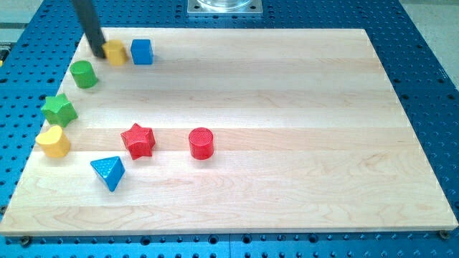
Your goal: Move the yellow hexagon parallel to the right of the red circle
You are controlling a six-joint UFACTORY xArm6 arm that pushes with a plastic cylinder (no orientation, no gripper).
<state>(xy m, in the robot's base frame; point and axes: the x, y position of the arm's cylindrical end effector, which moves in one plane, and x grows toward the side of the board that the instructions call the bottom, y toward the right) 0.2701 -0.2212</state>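
The yellow hexagon (115, 52) sits near the board's top left corner, just left of a blue cube (142, 51). My tip (97, 53) rests against the hexagon's left side, the dark rod rising up and to the left out of view. The red circle (201, 142) stands near the middle of the board, well below and to the right of the hexagon.
A green cylinder (84, 74), a green star (59, 110) and a yellow heart (53, 141) run down the left edge. A red star (138, 140) lies left of the red circle. A blue triangle (109, 172) lies below it. The wooden board (301, 107) sits on a blue perforated table.
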